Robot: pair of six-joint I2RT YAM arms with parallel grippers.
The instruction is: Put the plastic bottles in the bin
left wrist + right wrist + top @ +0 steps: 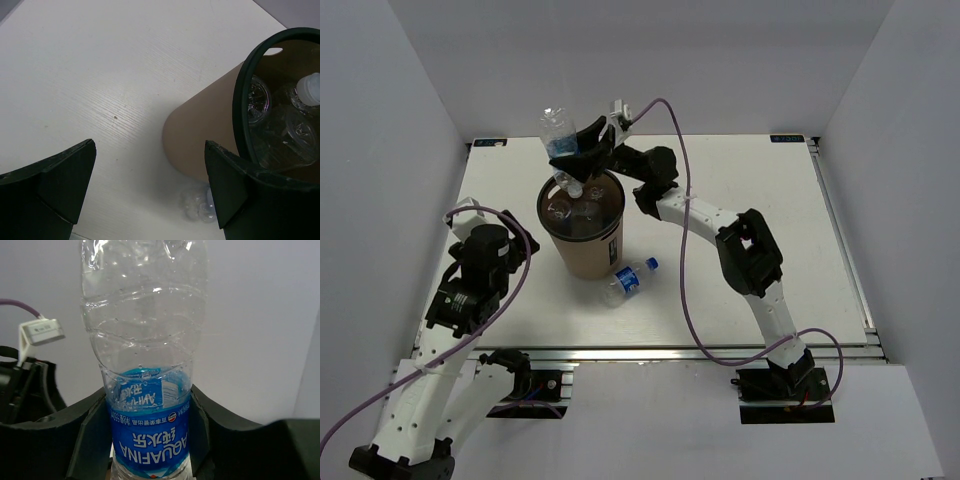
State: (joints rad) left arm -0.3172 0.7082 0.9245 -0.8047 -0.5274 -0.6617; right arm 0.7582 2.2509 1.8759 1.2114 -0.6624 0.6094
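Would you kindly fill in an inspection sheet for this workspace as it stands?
Surface: white table, wood-grained.
Job's things: bin upright; binned bottles inside, count unclear; loose bottle lying on the table beside the bin; held bottle neck-down over the bin.
Clutter: nothing seen.
Grippers: left gripper open and empty, beside the bin; right gripper shut on the held bottle.
Cables: a purple cable runs along each arm.
Surroundings: white walls on three sides; metal rail at the near edge.
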